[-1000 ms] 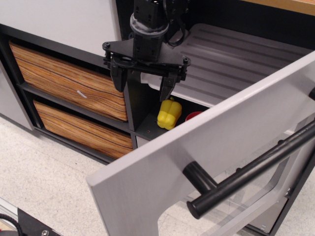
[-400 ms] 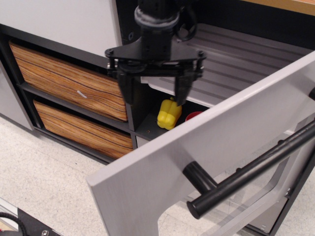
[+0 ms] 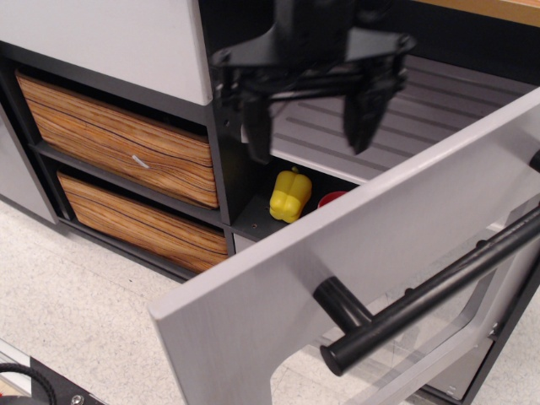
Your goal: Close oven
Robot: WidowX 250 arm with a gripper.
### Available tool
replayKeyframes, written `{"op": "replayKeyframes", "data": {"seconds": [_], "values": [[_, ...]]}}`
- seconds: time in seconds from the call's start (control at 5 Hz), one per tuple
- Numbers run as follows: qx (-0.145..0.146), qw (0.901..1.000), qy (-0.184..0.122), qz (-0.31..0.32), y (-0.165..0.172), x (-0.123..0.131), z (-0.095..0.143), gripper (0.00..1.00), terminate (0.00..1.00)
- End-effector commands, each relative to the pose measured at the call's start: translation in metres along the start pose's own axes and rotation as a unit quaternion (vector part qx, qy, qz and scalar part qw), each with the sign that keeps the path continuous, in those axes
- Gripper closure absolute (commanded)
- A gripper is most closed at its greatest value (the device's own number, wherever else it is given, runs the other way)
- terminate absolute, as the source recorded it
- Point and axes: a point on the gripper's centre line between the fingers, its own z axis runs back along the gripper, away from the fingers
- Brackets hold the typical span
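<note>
Wood-grain drawers (image 3: pixel 126 152) are sitting left of the oven (image 3: pixel 405 101), the gripper (image 3: pixel 308 126) is hanging wide apart, holding nothing, over its ribbed tray above a yellow pepper (image 3: pixel 290 195), and the door (image 3: pixel 371 270) is hanging open rightward.

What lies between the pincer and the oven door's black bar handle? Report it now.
In the observation.image view, the tray's edge, a red object and the light-grey oven door panel lie between the open black pincer and the long black bar handle.
</note>
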Motion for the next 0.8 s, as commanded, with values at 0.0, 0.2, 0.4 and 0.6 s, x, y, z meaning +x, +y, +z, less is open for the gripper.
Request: {"op": "replayKeyframes", "data": {"seconds": [0.0,0.2,0.4,0.6], "values": [[-0.058,0.9977,0.005,0.035,-0.022,-0.029,0.053,0.00,0.00],[-0.080,0.9957,0.020,0.043,-0.029,-0.048,0.067,0.00,0.00],[-0.088,0.9949,0.029,0.039,-0.038,-0.067,0.076,0.00,0.00],[-0.082,0.9927,0.053,0.071,-0.047,-0.074,0.075,0.00,0.00]]}}
